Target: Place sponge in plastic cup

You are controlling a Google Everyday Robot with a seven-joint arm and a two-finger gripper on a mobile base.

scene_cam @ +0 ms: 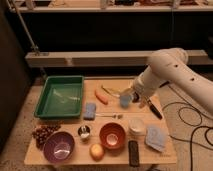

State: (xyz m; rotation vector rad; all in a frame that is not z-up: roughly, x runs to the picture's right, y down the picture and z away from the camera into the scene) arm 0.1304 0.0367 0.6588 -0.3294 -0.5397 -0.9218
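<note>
The sponge [90,110], a small blue block, lies flat on the wooden table [165,155] just right of the green tray. The light-blue plastic cup [125,101] stands upright about a hand's width to the sponge's right, beyond a carrot. My white arm reaches in from the right. My gripper [133,95] hangs at the cup's upper right edge, right against it or just above it, and partly hides it. The sponge is free and well left of the gripper.
A green tray [60,96] sits at the left. A carrot [101,96], a fork [111,116], a metal cup [84,131], an orange bowl [112,136], a purple bowl [59,147], a white container [136,125], a pale cloth [156,137] and a black tool [152,109] are spread around.
</note>
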